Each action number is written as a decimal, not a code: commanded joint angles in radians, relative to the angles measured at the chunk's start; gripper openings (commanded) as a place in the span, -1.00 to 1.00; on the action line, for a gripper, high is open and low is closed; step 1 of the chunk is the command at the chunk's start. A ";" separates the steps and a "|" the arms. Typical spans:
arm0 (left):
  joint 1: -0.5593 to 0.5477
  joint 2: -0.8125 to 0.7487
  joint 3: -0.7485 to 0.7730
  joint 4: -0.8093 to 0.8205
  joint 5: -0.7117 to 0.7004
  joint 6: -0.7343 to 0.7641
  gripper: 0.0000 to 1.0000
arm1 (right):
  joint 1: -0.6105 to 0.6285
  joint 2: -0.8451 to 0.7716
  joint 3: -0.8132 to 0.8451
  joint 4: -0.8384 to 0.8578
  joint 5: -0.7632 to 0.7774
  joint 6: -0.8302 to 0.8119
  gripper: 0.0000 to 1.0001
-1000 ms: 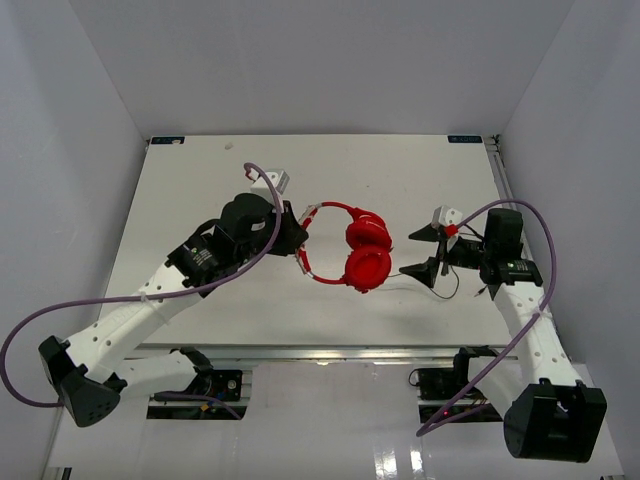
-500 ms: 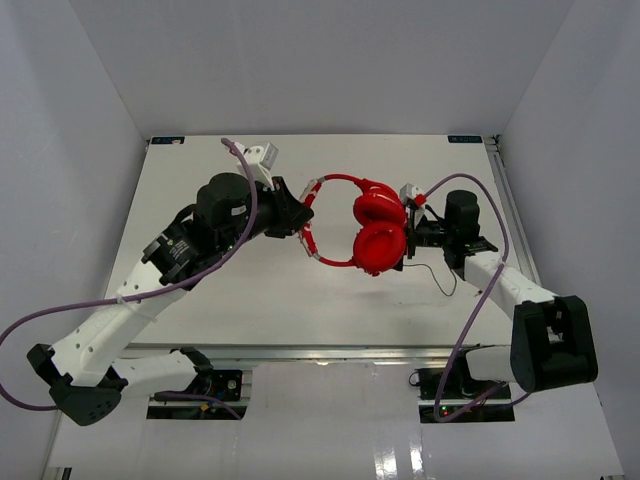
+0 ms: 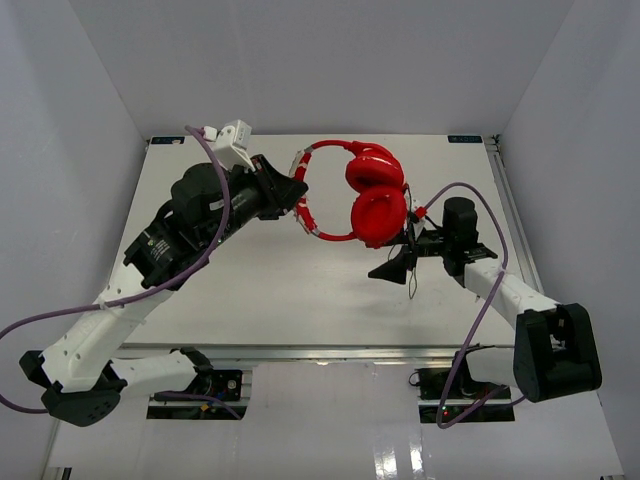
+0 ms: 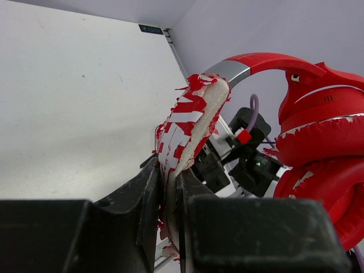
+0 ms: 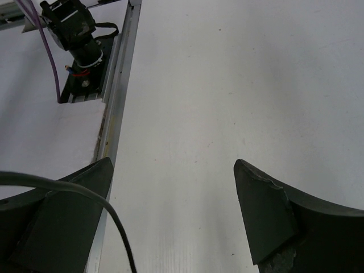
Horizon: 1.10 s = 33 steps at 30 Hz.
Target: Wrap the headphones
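The red headphones (image 3: 378, 212) hang in the air above the table's middle, with both earcups to the right. My left gripper (image 3: 296, 192) is shut on the headband's worn, peeling padding (image 4: 190, 128), which stands pinched between the jaws (image 4: 170, 190). The earcups (image 4: 327, 151) show at the right of the left wrist view. The thin dark cable (image 3: 411, 278) dangles below the earcups. My right gripper (image 3: 398, 258) is open and empty just below and to the near side of the earcups. In the right wrist view the cable (image 5: 96, 199) crosses in front of the left finger, and the gripper (image 5: 170, 176) is wide open over bare table.
The white table (image 3: 250, 290) lies under both arms. Its metal front rail (image 5: 120, 85) and an arm base (image 5: 74, 28) show in the right wrist view. Purple robot cables (image 3: 60, 310) loop beside each arm. Grey walls enclose the table on three sides.
My left gripper has lifted the headphones higher and farther back. My right gripper has swung in toward the earcups, then dropped below them with its jaws open.
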 commanded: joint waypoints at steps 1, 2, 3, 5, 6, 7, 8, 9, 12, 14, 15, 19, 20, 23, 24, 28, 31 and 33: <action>0.006 -0.051 0.013 0.095 -0.085 -0.073 -1.00 | 0.003 -0.062 0.015 -0.185 -0.019 -0.176 0.77; 0.006 -0.059 0.000 0.106 -0.090 -0.081 -1.00 | 0.003 -0.070 0.012 -0.192 -0.019 -0.177 0.75; 0.006 -0.065 -0.009 0.115 -0.093 -0.088 -1.00 | 0.003 -0.076 0.009 -0.198 -0.017 -0.180 0.72; 0.006 -0.072 -0.018 0.124 -0.103 -0.096 -1.00 | 0.003 -0.089 0.009 -0.210 -0.013 -0.187 0.64; 0.006 -0.077 -0.021 0.126 -0.113 -0.104 -1.00 | 0.003 -0.098 0.011 -0.233 -0.005 -0.192 0.61; 0.006 -0.081 -0.022 0.129 -0.118 -0.107 -1.00 | 0.003 -0.103 0.018 -0.257 0.000 -0.202 0.57; 0.006 -0.084 -0.022 0.133 -0.123 -0.110 -1.00 | 0.003 -0.108 0.025 -0.278 0.005 -0.214 0.53; 0.006 -0.086 -0.024 0.135 -0.124 -0.116 -1.00 | 0.003 -0.113 0.033 -0.290 0.008 -0.228 0.51; 0.006 -0.096 -0.041 0.150 -0.118 -0.127 -1.00 | 0.003 -0.126 0.038 -0.315 0.011 -0.230 0.42; 0.006 -0.110 -0.065 0.163 -0.113 -0.136 -1.00 | 0.002 -0.133 0.040 -0.318 0.015 -0.214 0.40; 0.006 -0.120 -0.080 0.170 -0.109 -0.141 -1.00 | 0.001 -0.134 0.042 -0.318 0.016 -0.204 0.40; 0.006 -0.146 -0.117 0.195 -0.090 -0.139 -1.00 | 0.001 -0.122 0.072 -0.318 0.010 -0.171 0.39; 0.006 -0.150 -0.120 0.194 -0.090 -0.139 -1.00 | 0.001 -0.119 0.079 -0.320 0.008 -0.173 0.35; 0.006 -0.151 -0.122 0.194 -0.097 -0.138 -1.00 | 0.001 -0.117 0.093 -0.355 -0.004 -0.179 0.23; 0.006 -0.151 -0.121 0.195 -0.101 -0.137 -1.00 | 0.001 -0.118 0.095 -0.358 -0.007 -0.180 0.19; 0.006 -0.141 -0.108 0.198 -0.113 -0.135 -1.00 | 0.001 -0.131 0.093 -0.377 -0.017 -0.186 0.07; 0.006 -0.127 -0.106 0.220 -0.116 -0.135 -1.00 | 0.002 -0.143 0.093 -0.399 -0.017 -0.195 -0.04; 0.006 -0.111 -0.102 0.233 -0.124 -0.140 -1.00 | 0.002 -0.149 0.095 -0.422 -0.014 -0.215 -0.18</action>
